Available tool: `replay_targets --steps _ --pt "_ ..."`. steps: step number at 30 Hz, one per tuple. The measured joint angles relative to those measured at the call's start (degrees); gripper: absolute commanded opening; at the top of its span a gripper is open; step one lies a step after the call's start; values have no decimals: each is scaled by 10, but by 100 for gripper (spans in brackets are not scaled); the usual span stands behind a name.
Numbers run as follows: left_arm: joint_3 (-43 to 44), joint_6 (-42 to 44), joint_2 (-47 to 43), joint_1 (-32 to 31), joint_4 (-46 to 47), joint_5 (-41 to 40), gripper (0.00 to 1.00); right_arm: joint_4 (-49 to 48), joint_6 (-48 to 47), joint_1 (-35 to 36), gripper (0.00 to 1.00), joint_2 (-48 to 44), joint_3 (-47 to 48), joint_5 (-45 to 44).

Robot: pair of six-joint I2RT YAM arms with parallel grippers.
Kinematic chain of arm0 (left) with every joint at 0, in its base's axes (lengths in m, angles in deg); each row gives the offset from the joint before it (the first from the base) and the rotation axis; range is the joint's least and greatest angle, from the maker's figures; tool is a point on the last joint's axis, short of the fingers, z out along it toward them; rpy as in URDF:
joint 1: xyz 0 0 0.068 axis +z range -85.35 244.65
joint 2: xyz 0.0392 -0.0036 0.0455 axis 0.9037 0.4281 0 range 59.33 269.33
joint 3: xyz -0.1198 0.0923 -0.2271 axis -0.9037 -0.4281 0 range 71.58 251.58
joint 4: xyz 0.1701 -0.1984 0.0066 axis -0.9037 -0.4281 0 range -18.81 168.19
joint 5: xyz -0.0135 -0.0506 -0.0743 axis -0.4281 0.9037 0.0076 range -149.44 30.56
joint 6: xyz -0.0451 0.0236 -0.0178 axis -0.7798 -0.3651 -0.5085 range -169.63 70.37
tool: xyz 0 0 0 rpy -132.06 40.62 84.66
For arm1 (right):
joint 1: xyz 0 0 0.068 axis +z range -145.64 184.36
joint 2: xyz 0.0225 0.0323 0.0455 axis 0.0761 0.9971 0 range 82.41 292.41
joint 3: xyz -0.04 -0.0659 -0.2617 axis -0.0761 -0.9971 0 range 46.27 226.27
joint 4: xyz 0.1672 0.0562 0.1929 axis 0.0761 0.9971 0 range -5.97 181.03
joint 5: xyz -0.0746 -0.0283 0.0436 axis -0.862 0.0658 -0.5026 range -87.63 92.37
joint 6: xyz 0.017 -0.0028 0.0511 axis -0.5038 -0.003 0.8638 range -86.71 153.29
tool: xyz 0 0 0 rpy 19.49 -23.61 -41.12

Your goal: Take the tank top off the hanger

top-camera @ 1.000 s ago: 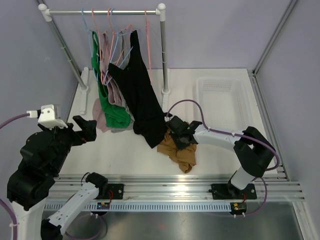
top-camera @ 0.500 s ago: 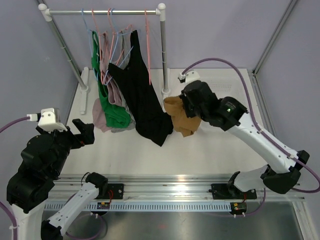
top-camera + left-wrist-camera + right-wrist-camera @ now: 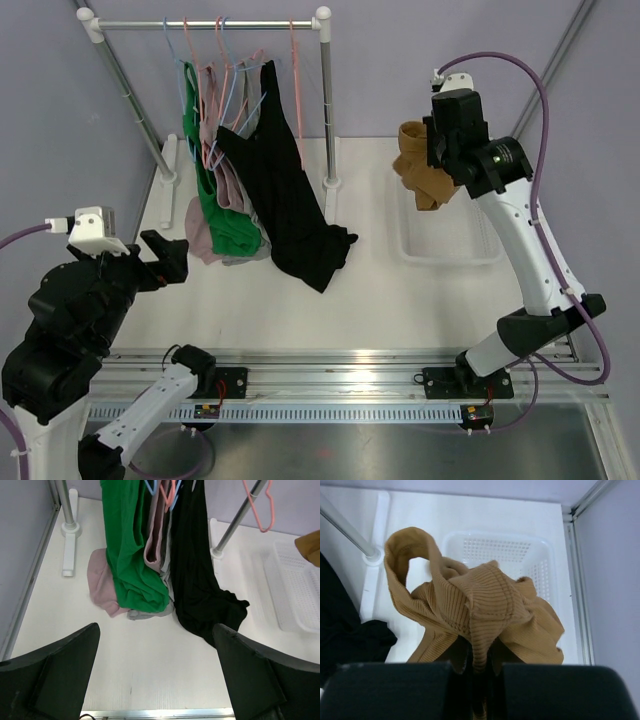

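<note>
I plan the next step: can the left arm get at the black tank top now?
Probably yes. The left gripper is open and faces the black tank top, with only bare table between them.

A clothes rack (image 3: 210, 24) stands on the bench (image 3: 300, 300) in the upper left of the overhead frame, garments (image 3: 260, 190) hanging from it down onto the bench. A basket (image 3: 470, 230) lies to its right. The tank top (image 3: 422, 170), pinched in the right gripper (image 3: 440, 150), hangs above the basket. The left gripper (image 3: 168, 258) sits at lower left, its jaws wide apart, near the garments.
</note>
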Motion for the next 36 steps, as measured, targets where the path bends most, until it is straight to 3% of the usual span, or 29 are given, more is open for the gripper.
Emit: replay_targets --steps 9,12,13,14,16,17,18,25,30,32,36 --pt "99 3 83 0 5 46 99 -84 -3 -148 0 78 -121 101" --pt "113 4 108 0 6 57 99 -106 -1 -168 6 119 -127 121" --pt "117 5 118 0 5 59 99 -113 1 -171 14 130 -132 128" --pt "124 7 130 0 5 61 99 -118 4 -173 34 138 -137 130" --pt "138 11 153 0 7 65 99 -122 16 -174 60 152 -143 132" --pt "151 13 170 0 6 67 99 -124 19 -174 94 156 -146 133" --pt "158 14 181 0 7 68 99 -128 24 -174 99 158 -151 134" --pt "208 28 254 0 20 75 99 -130 28 -174 99 128 -191 124" --pt "237 52 297 0 44 66 99 -120 74 -174 100 26 -234 126" --pt "250 64 318 0 57 63 99 -142 88 -176 99 -42 -280 166" --pt "308 88 387 2 73 61 99 -195 124 -177 96 -202 -398 329"
